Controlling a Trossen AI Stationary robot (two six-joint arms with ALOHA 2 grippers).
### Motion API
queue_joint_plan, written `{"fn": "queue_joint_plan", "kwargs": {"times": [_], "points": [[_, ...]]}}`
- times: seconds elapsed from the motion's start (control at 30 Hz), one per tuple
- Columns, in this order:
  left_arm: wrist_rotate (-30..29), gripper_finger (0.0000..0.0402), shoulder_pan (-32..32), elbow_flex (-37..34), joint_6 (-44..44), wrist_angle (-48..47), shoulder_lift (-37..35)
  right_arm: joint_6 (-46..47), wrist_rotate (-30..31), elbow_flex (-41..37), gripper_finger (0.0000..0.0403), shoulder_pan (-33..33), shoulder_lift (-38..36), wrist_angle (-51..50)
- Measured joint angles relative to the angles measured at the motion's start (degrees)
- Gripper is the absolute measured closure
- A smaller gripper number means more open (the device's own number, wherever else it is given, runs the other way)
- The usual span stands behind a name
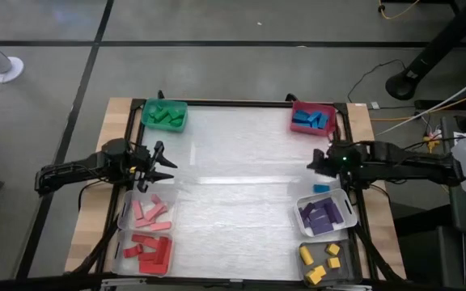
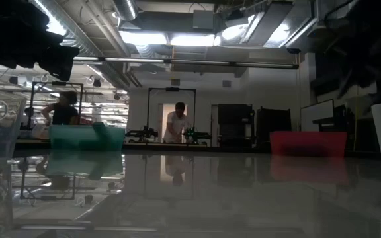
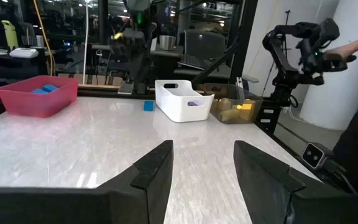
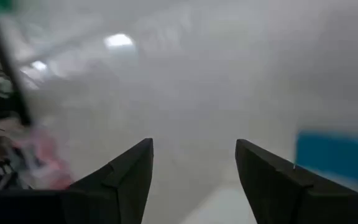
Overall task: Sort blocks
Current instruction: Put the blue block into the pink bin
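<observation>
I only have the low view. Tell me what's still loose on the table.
Observer: One blue block lies loose, beside the white bin of purple blocks.
Operator: Give me the nearest gripper.
Observer: The right gripper, open, close by that block on its red-bin side. The left gripper waits open across the table.
Operator: Name its bin.
Observer: The red bin at the far right corner holds the other blue blocks.

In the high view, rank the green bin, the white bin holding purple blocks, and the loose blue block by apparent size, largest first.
1. White bin: clearly the largest.
2. Green bin: smaller than the white bin.
3. Loose blue block: clearly the smallest, lying on the table just outside the white bin.
</observation>
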Motion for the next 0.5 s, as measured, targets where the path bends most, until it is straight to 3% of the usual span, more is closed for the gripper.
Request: {"fn": "queue_joint_plan", "kwargs": {"times": [0.17, 0.5], "points": [[-0.01, 0.0243, 0.0, 0.0, 0.0, 0.0, 0.0, 4.31, -9.72, 0.0, 0.0175, 0.0, 6.89, -0.61], [-0.01, 0.0243, -0.02, 0.0, 0.0, 0.0, 0.0, 2.28, -14.55, -0.02, 0.0175, 0.0, 17.53, -3.43]]}}
